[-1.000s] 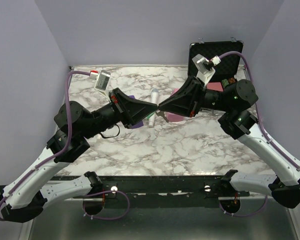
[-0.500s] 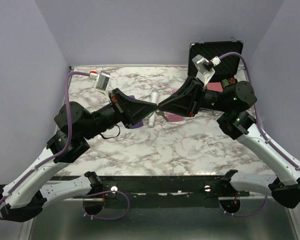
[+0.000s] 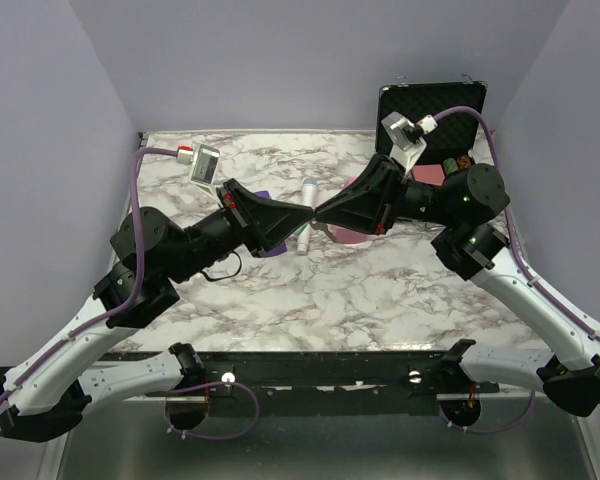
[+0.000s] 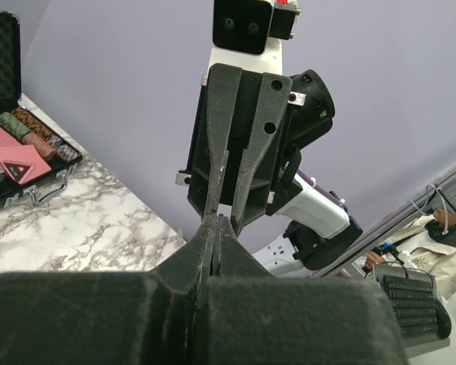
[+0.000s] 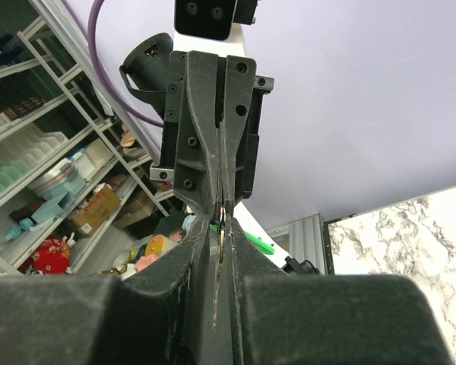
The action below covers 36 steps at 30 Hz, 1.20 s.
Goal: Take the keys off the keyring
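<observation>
My two grippers meet tip to tip above the middle of the marble table [image 3: 380, 290]. The left gripper [image 3: 308, 212] is shut, its fingers pressed together [image 4: 216, 222]. The right gripper [image 3: 321, 213] is shut on a thin metal strip seen edge-on [image 5: 221, 251], seemingly the key's blade. A bright green oblong piece [image 5: 261, 245], seemingly the key's head, shows just past the right fingertips. The left gripper's tips [image 5: 222, 199] pinch a small metal glint there, seemingly the keyring; the ring itself is too small to make out.
A white microphone [image 3: 307, 190] lies on the table under the grippers, with a purple item [image 3: 268, 250] and a pink item [image 3: 352, 236] beside it. An open black case [image 3: 432, 100] with poker chips [image 4: 30, 133] stands at the back right.
Both arms have shifted very slightly. The grippers stay tip to tip and shut.
</observation>
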Each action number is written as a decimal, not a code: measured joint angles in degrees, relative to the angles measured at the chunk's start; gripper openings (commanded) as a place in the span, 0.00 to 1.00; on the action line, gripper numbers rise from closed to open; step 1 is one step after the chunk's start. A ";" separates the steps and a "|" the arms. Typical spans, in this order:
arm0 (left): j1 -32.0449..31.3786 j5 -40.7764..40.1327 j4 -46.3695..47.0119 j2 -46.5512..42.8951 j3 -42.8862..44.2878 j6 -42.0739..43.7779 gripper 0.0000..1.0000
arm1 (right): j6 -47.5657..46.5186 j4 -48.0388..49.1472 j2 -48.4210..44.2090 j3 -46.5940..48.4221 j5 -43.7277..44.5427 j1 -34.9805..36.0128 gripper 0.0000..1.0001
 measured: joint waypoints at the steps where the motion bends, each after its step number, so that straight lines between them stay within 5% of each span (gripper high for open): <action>1: -0.15 -0.35 0.02 0.00 0.00 0.04 0.00 | 0.00 0.00 0.00 0.00 0.02 0.00 0.25; 19: -1.27 -3.41 0.17 0.00 -0.11 0.66 0.00 | 0.39 0.02 -0.02 -0.74 0.46 0.02 0.25; 36: -2.38 -4.44 0.63 -0.07 -0.13 1.70 0.00 | 0.90 0.02 0.00 -0.74 1.18 0.02 0.01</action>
